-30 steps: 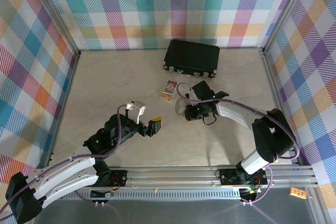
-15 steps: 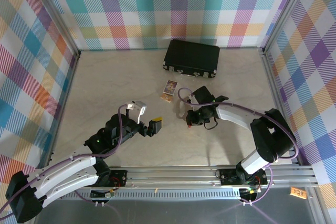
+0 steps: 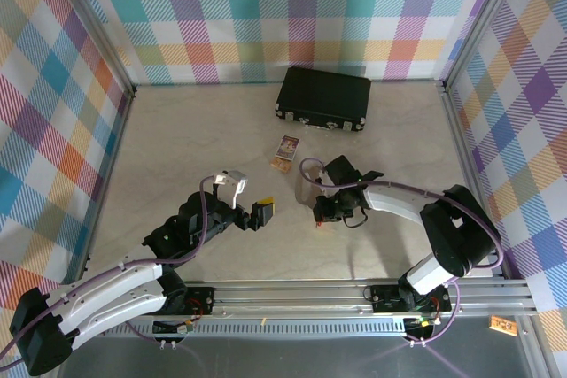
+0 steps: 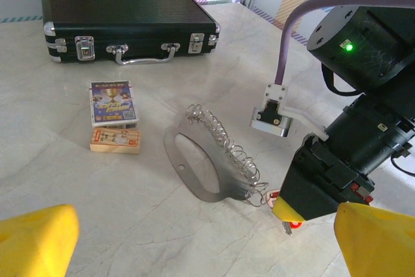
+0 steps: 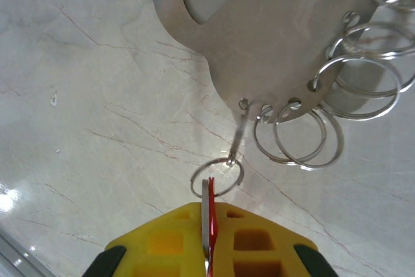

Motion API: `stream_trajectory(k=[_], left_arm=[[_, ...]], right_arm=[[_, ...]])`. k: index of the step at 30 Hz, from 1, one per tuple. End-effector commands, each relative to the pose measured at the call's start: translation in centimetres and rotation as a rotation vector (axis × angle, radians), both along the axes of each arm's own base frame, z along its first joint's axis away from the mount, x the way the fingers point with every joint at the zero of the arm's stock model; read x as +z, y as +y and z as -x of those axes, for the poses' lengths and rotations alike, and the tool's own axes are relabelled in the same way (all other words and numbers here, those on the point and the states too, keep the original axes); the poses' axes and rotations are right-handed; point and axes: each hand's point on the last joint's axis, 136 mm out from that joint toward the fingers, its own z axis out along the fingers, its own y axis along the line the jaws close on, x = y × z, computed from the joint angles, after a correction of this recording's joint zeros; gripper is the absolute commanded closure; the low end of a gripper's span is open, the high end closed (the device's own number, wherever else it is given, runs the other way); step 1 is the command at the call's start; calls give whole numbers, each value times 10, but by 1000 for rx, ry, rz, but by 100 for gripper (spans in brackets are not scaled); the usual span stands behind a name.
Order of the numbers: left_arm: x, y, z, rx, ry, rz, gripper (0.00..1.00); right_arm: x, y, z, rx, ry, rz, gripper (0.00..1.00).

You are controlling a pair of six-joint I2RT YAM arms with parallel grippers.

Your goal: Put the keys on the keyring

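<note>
Right wrist view: keys (image 5: 207, 189) pinched by right end effector (image 5: 207, 225). Left wrist view: one keyring (image 4: 207, 183), one black case (image 4: 123, 11); left end effector (image 4: 204, 241) spread.

Case (image 3: 323, 97) at the back of the table (image 3: 177, 148). Card (image 4: 111, 102) in front of it, little box (image 4: 115, 140) just in front of the card. Keyring (image 5: 279, 37) flat on the table, right of both and nearer. Keys (image 5: 207, 218) at its near end, between the right gripper's (image 3: 319, 212) fingers.

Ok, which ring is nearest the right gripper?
The small ring touching the red tag, hanging off the keyring plate by a thin link; the others are larger.
</note>
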Motion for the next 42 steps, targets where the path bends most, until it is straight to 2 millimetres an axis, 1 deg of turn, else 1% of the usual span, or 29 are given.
stream_trajectory(k=[1,12,21,34,37,42], left_arm=[[1,-4,1,-18,-4,25,0],[-2,-9,-1,-27,4,24,0],[-4,-10,-2,-27,8,29,0],[-2,-11,-1,-30,5,30,0],[-2,-8,-1,-22,4,30,0],[-1,-10,-1,-27,13,16,0]], right_arm=[[3,4,6,-7,7,-32,100],[-11,-1,20,-14,33,-15,100],[-18,-2,28,-12,55,-10,99],[-17,-3,31,-17,61,-7,88],[-15,-4,31,-14,55,-4,84],[-12,-8,31,-25,30,8,77]])
